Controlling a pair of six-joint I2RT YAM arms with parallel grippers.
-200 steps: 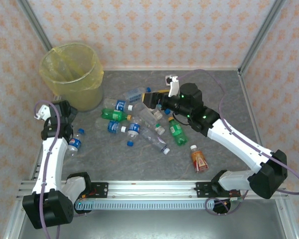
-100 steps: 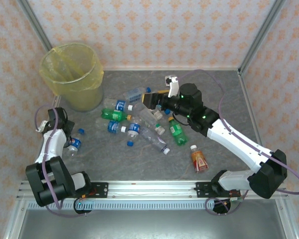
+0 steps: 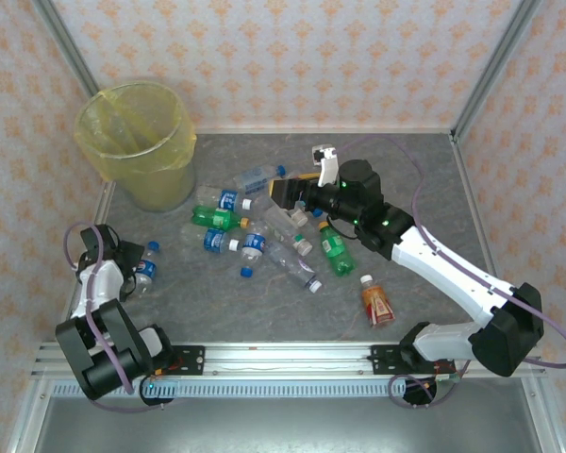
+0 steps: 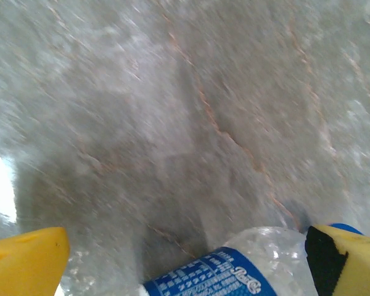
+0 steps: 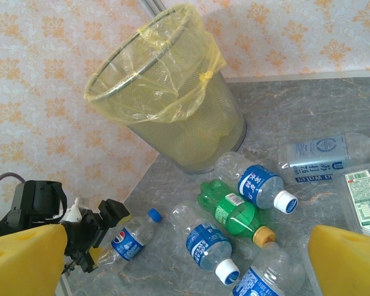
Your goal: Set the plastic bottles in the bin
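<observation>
A small clear bottle with a blue label (image 3: 146, 268) lies alone at the table's left. My left gripper (image 3: 129, 261) is low at its base end, open. In the left wrist view this bottle (image 4: 234, 271) lies between the wide-spread yellow fingers (image 4: 24, 262) of the left gripper (image 4: 185, 262). The right wrist view shows the same bottle (image 5: 132, 237) beside the left gripper (image 5: 89, 243). My right gripper (image 3: 283, 193) hovers open and empty over a pile of clear and green bottles (image 3: 264, 236). An orange-red bottle (image 3: 377, 303) lies apart. The yellow-lined bin (image 3: 137, 142) stands at the back left.
Patterned walls and metal posts close in the table on three sides. A rail (image 3: 264, 359) runs along the near edge. In the right wrist view a green bottle (image 5: 234, 213) and blue-labelled clear ones (image 5: 259, 185) lie between the bin (image 5: 166, 92) and my right gripper (image 5: 185, 271).
My left arm has folded back toward the near left corner and dropped its gripper low onto the lone blue-labelled bottle. The right arm has barely moved.
</observation>
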